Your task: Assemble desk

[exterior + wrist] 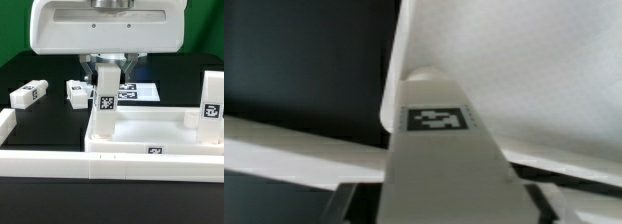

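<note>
The white desk top lies rim up in the middle of the table. My gripper is shut on a white square leg with a tag. It holds the leg upright at the top's corner on the exterior view's left. In the wrist view the leg runs between my dark fingers down to the top's rounded corner. I cannot tell whether the leg's end is in the socket. A second tagged leg stands upright at the top's near corner on the exterior view's right.
Two loose tagged legs lie on the black table at the exterior view's left. The marker board lies behind the gripper. Long white border rails run along the front and left, close to the desk top.
</note>
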You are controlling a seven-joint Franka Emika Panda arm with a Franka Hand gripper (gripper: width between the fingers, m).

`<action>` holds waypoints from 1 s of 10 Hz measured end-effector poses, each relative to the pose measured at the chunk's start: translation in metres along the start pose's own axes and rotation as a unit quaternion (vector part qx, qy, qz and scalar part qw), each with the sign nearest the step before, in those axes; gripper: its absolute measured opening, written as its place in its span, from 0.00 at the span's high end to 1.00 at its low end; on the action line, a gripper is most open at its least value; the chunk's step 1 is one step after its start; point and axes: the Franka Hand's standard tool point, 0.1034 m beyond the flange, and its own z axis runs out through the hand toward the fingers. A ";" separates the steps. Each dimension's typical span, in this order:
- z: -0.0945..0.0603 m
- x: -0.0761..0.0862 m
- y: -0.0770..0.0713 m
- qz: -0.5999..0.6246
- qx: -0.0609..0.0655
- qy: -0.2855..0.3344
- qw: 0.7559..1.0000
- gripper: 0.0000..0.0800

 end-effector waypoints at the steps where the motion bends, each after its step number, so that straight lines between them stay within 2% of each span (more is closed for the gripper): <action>1: 0.000 0.000 0.001 0.045 0.003 0.001 0.999 0.64; 4: 0.001 0.002 0.001 0.152 0.005 0.007 0.988 0.64; 8: 0.001 0.002 0.002 0.307 0.008 0.007 0.952 0.64; 10: 0.001 0.002 0.004 0.380 0.020 0.005 0.925 0.64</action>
